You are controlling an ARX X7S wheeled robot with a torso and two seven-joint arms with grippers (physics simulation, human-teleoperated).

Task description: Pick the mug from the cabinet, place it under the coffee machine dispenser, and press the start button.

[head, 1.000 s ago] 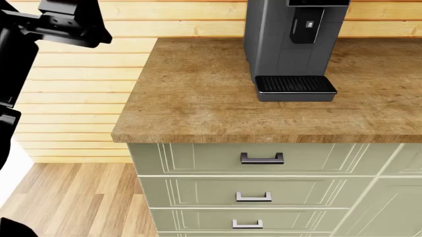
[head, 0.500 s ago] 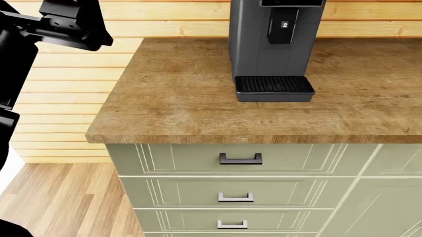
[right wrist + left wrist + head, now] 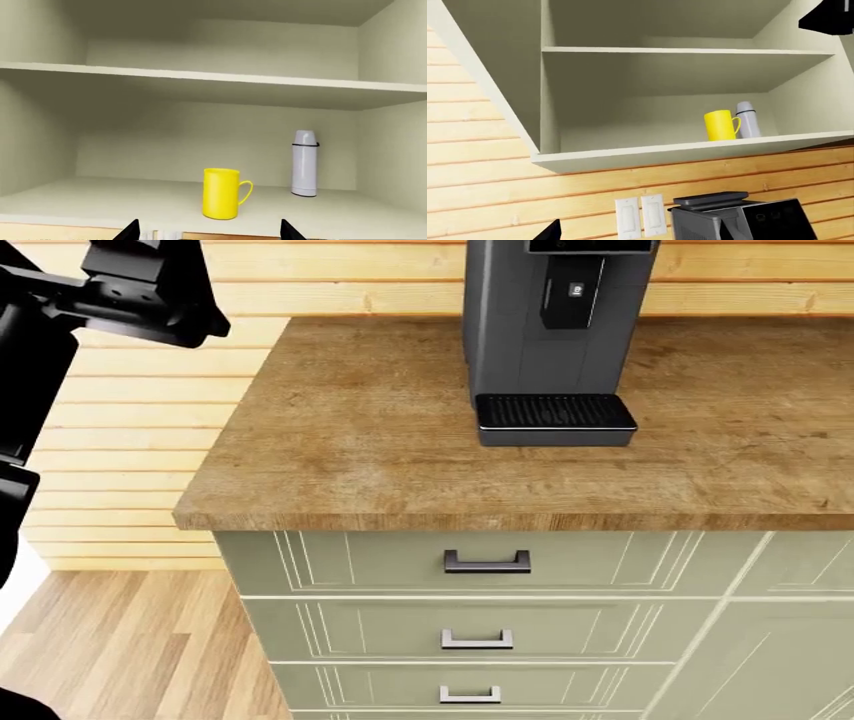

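One mug (image 3: 222,193) and one flask (image 3: 304,163) at its 2 o'clock share the cabinet (image 3: 213,82) shelf; right claw (image 3: 210,231) spread, left claw's state unclear.

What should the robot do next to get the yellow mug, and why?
Probably ease the right gripper forward toward the mug. The mug stands upright on the cabinet's lower shelf, apart from the flask, and the open fingertips frame it but have not reached it.
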